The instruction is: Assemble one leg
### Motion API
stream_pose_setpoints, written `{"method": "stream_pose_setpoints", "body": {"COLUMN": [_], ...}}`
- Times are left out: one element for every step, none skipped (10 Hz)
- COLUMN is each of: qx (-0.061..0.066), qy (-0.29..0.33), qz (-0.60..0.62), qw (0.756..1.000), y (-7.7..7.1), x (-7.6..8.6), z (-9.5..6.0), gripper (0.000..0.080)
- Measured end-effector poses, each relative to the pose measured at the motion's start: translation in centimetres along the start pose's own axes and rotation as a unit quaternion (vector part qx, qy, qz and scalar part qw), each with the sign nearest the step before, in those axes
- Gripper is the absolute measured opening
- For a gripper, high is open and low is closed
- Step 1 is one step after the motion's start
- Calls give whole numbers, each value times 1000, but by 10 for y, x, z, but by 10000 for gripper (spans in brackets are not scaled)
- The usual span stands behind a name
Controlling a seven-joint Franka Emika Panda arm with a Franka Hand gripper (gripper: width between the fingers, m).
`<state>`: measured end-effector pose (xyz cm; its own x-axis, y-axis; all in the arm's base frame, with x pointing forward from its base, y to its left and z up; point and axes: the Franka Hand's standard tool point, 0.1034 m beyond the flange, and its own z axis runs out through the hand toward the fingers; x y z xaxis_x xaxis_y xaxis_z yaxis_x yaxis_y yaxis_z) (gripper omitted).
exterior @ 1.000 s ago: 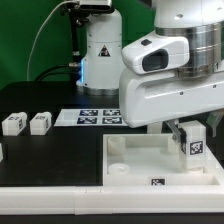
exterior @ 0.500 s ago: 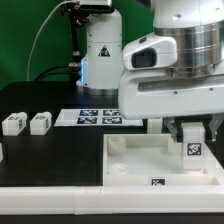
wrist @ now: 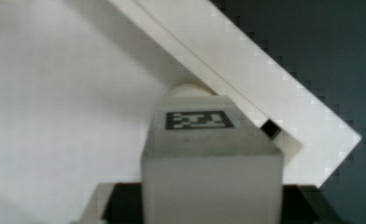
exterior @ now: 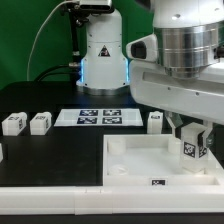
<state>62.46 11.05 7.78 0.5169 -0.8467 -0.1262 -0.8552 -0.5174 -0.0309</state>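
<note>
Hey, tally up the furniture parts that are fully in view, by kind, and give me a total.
Small white plastic blocks with square tags: 4, made up of three loose blocks and the leg held in the gripper
Large white square tray-like part: 1
Total: 5

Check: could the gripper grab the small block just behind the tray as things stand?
Probably not yet: the gripper is shut on another leg. The block itself stands unobstructed behind the tray.
</note>
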Motion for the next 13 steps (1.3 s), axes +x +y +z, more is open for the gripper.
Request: {"method": "stream_pose_setpoints", "body": {"qx": [1, 5, 5, 5, 4, 2, 2, 1, -3, -5, -7, -9, -13], "qy": [-2, -9, -9, -9, -8, -8, -8, -9, -11, -10, -13, -19, -21], "qz": [67, 97, 79, 58, 53, 12, -63, -141, -198, -268, -335, -383, -440], "qw": [998, 995, 997, 998, 999, 1000, 998, 990, 980, 963, 942, 924, 898], "y": [-1, 0, -1, -1, -1, -2, -2, -2, -3, -5, -6, -6, -5], "x": [-1, 1, 0, 0, -1, -6, -8, -9, -13, -15, -15, -13, -11], "z": [0, 0, 0, 0, 1, 4, 6, 5, 5, 3, 1, -2, -3], "gripper": [296, 296, 296, 296, 471, 594, 594, 633, 644, 644, 649, 649, 649]}}
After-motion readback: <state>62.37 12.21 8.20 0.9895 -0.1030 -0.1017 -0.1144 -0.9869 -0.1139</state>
